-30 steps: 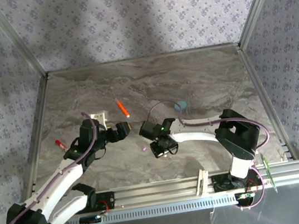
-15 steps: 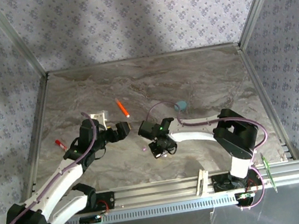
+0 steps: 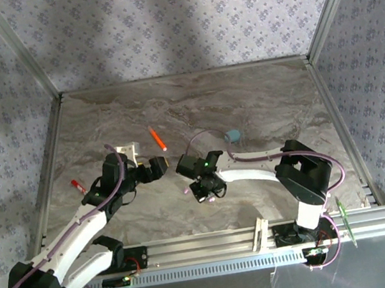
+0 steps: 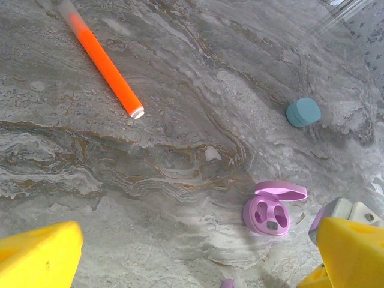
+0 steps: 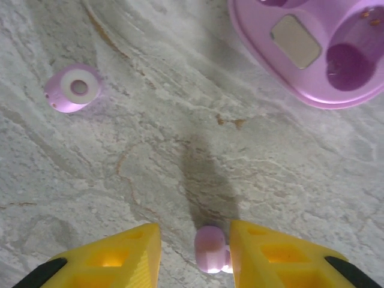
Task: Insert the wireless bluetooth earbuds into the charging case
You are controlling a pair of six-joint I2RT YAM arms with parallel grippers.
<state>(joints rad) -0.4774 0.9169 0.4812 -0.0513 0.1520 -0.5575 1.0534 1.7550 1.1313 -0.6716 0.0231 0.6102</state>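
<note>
In the right wrist view a pink earbud [image 5: 210,249] lies on the marble between my right gripper's [image 5: 195,255] yellow fingers. It touches the right finger, and a gap shows on its left side. Another pink earbud [image 5: 73,89] lies off to the upper left. The open pink charging case [image 5: 318,54] sits at the top right with both sockets bare. In the left wrist view the same case [image 4: 273,210] stands lid up. My left gripper [image 4: 192,264] hangs wide open above the table with nothing between its fingers.
A closed cyan case [image 4: 303,112] lies farther back, the same cyan case [image 3: 233,136] in the top view. An orange pen-like stick [image 4: 105,63] lies at the back left. A small red item [image 3: 77,184] rests near the left wall. A green pen [image 3: 344,212] sits by the right rail.
My right gripper's jaws have narrowed around the pink earbud and the gripper has edged slightly left. The left arm has not moved.
</note>
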